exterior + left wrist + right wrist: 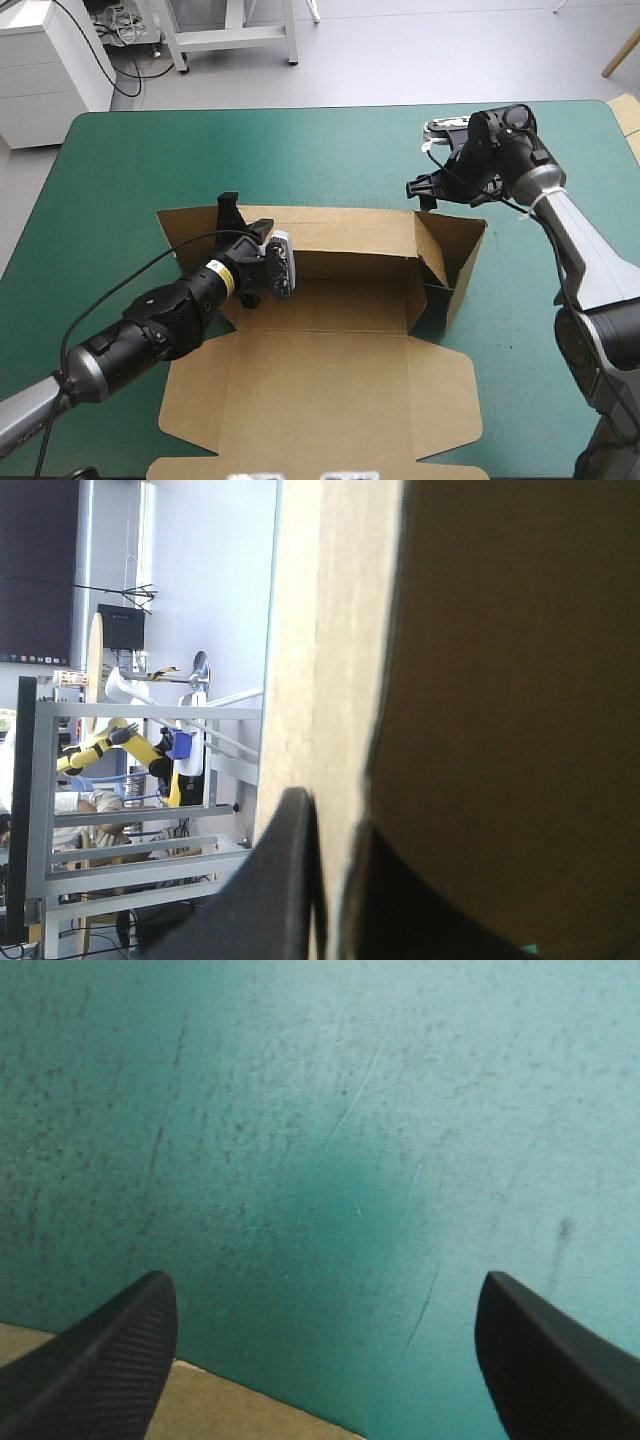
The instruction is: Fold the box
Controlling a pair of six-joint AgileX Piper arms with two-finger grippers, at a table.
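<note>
Box [330,370] sits mid on the table [120,160], lid flat twd near edge, far + right walls up. Left gripper [243,222] clamps far wall's left end; right gripper [425,188] just past far-right corner.

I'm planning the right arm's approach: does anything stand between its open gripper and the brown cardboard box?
Nothing visible does. Only bare teal-green table cover lies between the black-fingered right gripper and the brown cardboard box.
</note>
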